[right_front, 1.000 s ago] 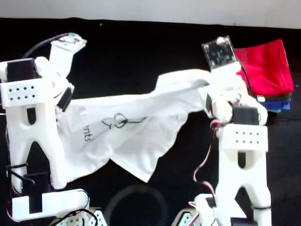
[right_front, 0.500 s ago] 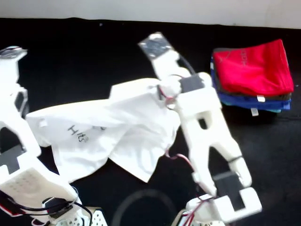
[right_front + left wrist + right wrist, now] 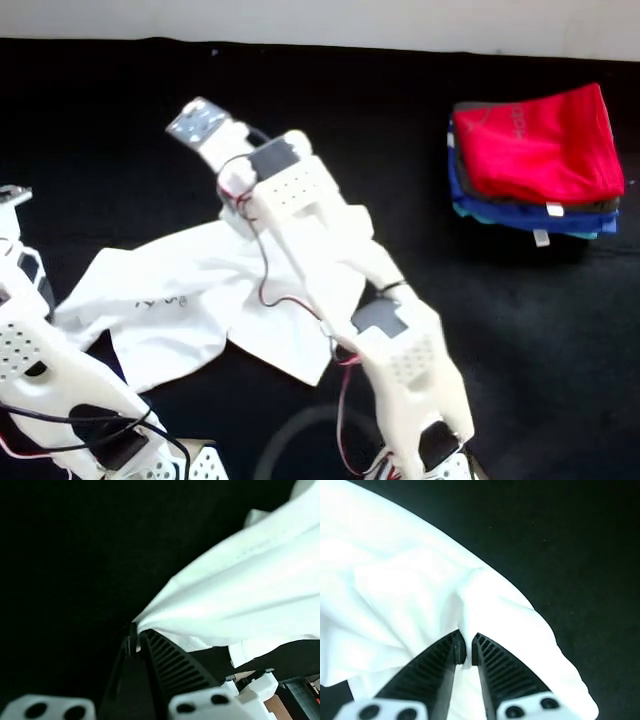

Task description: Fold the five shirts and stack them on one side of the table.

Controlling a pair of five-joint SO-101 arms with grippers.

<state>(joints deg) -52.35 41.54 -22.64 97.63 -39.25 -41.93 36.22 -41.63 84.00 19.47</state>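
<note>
As the right gripper [image 3: 467,642] and left gripper [image 3: 135,634] stayed clamped on the white shirt [image 3: 190,285], both swung left within a second, dropping it slack onto the black table [image 3: 400,120], well apart from the folded stack [image 3: 535,155]; folding likely came next.

White printed arms [image 3: 330,240] with black servos [image 3: 275,158]; red and black cables [image 3: 262,282]; black ribbed fingers [image 3: 495,667].

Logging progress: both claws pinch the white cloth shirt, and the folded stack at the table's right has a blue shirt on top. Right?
Not quite: the high view shows a red folded shirt on top of the stack, blue beneath. The left claw and right claw do pinch the white cloth shirt.
</note>
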